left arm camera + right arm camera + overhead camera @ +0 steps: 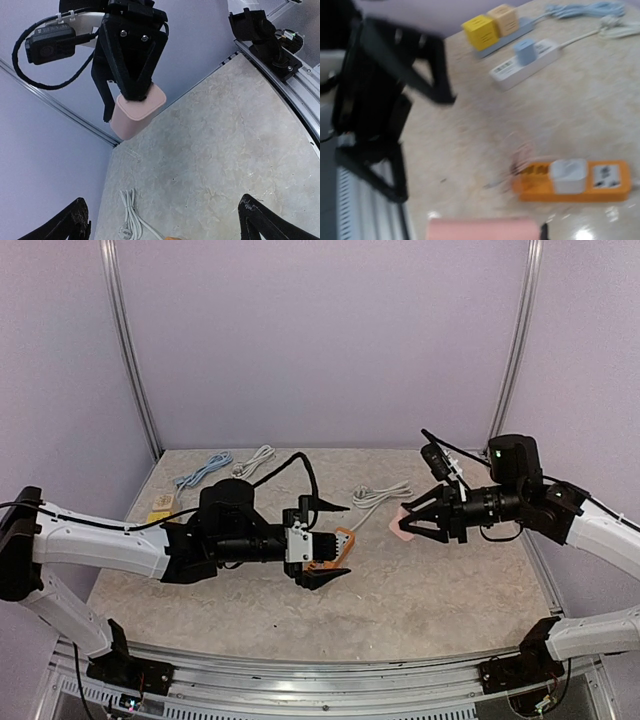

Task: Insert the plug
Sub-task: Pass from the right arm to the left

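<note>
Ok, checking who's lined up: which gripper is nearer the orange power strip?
Left. The left gripper is open, with the orange power strip showing between its fingers from above; the right gripper, holding the pink plug, sits apart to its right.

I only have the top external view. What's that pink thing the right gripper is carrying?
Observer: The left wrist view shows the right gripper shut on a pink plug block with rounded corners.
Operator: Is the orange strip free?
Observer: Partly. In the right wrist view a white plug sits in the orange strip. The socket beside it looks unoccupied, though that picture is blurred.
Operator: Any other strips?
Observer: Yes, a white strip farther back holds a blue adapter.
</note>
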Tool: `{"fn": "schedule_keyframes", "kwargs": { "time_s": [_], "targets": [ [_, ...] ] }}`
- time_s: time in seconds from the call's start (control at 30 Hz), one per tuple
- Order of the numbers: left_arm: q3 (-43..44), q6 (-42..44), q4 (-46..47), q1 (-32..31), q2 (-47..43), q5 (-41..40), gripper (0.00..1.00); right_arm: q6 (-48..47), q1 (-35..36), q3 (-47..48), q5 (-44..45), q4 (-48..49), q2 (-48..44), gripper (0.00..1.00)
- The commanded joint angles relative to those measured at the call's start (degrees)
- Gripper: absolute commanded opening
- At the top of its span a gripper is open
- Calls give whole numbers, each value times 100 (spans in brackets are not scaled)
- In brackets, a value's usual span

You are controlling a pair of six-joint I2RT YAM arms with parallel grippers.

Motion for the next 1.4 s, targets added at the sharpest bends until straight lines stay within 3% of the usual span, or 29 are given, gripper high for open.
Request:
{"fn": "schedule_keyframes", "kwargs": {
  "time_s": [0.0, 0.23, 0.43, 0.87, 1.37],
  "targets": [
    [484, 599, -510, 38, 58, 680, 99, 290, 261, -279, -393, -79, -156, 27],
    [1100, 868, -1234, 42, 448, 1381, 97, 275, 523, -379, -907, -192, -239, 27],
    [1397, 1011, -1644, 64, 666, 1816, 86, 184, 571, -376, -1204, -346, -192, 27],
    [1647, 945, -1476, 65, 1051, 2242, 85, 52, 586, -420, -1431, -489, -38, 28],
    [1979, 940, -1715, 23, 1334, 2524, 71, 288, 824, -592, -1478, 43, 268, 27]
  ]
}}
